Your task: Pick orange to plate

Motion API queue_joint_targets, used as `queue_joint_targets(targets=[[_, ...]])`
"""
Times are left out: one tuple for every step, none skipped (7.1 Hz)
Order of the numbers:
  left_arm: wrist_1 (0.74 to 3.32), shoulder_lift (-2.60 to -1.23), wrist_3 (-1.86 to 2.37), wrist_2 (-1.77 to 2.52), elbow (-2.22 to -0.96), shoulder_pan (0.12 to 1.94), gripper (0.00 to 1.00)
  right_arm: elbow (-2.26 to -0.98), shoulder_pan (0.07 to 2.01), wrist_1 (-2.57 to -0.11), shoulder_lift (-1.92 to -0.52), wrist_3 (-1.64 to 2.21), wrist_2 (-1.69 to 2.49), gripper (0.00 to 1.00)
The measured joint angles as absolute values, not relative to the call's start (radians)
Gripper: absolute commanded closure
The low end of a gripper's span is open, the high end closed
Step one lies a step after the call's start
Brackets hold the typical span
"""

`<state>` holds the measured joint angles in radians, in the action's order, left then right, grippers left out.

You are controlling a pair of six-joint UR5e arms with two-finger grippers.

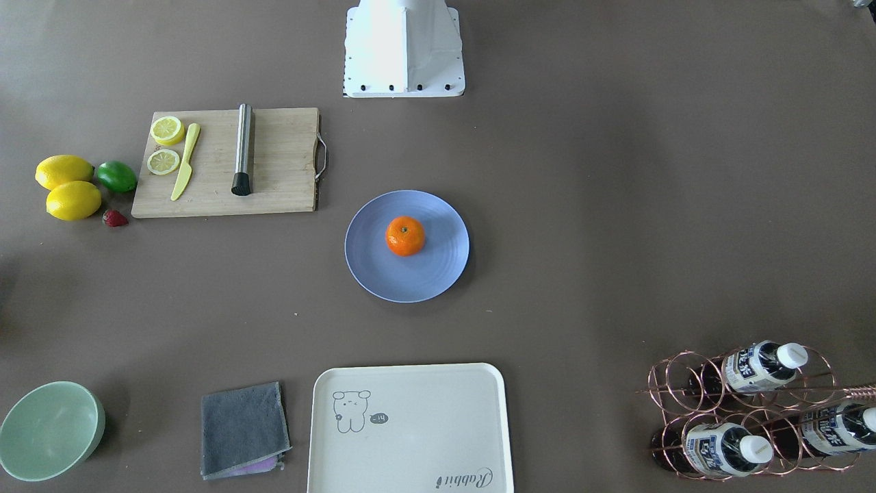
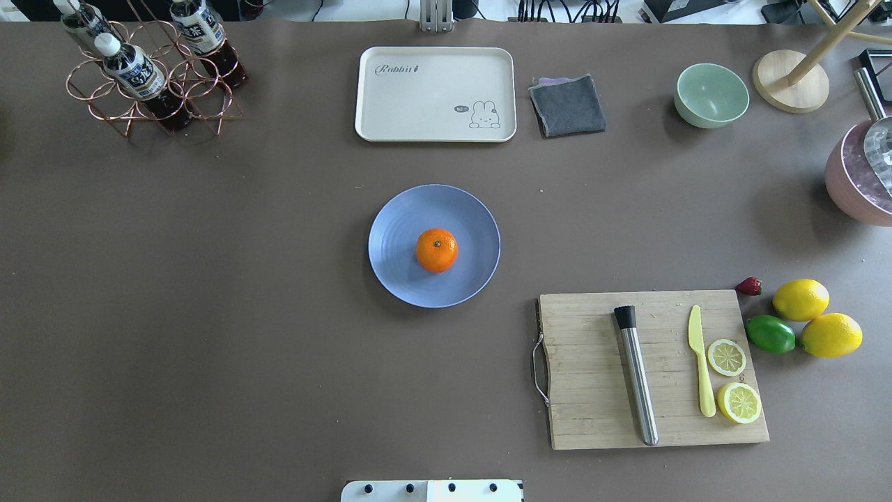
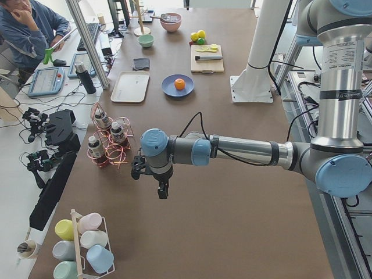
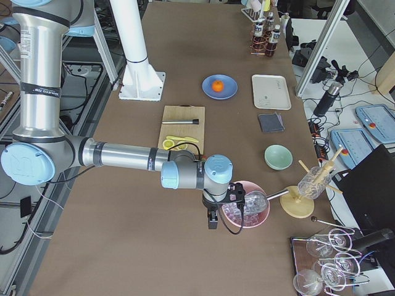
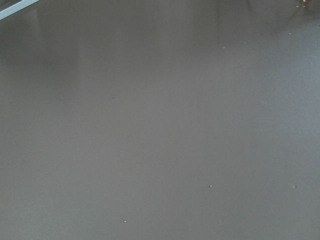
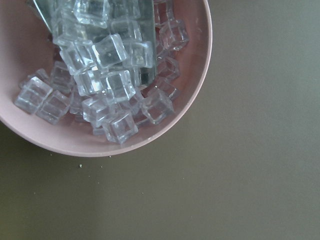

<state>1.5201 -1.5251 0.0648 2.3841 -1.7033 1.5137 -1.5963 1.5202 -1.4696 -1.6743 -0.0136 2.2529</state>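
The orange (image 1: 405, 236) (image 2: 437, 250) rests stem up at the middle of the periwinkle-blue plate (image 1: 438, 277) (image 2: 397, 237) in the table's centre. No gripper is near it. My left gripper (image 3: 163, 192) shows only in the exterior left view, far from the plate, hanging low over bare table beside the bottle rack (image 3: 107, 142); I cannot tell whether it is open or shut. My right gripper (image 4: 212, 222) shows only in the exterior right view, next to the pink bowl (image 4: 247, 209) at the other end; there too I cannot tell its state.
A wooden cutting board (image 2: 592, 369) carries a steel muddler (image 2: 637, 380), a yellow knife and lemon slices. Two lemons (image 2: 801, 300), a lime (image 2: 771, 333) and a strawberry lie beside it. A cream tray (image 2: 435, 94), grey cloth (image 2: 568, 104) and green bowl (image 2: 711, 94) line the far edge. Ice cubes (image 6: 105, 75) fill the pink bowl.
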Motion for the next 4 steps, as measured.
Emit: queue_joint_targets(targets=[[1.52,-1.52,0.065,2.386,-1.704,1.514,0.02,-1.597,1.52,-1.47,-1.674,-0.014,2.253,0.0],[1.521,-1.518,0.066,2.388,-1.705,1.514,0.02,-1.597,1.52,-1.47,-1.673,-0.014,2.253,0.0],[1.521,-1.518,0.067,2.389,-1.705,1.514,0.02,-1.598,1.52,-1.47,-1.672,-0.014,2.253,0.0],[1.522,-1.517,0.067,2.39,-1.705,1.514,0.02,-1.598,1.52,-1.47,-1.672,-0.014,2.254,0.0]])
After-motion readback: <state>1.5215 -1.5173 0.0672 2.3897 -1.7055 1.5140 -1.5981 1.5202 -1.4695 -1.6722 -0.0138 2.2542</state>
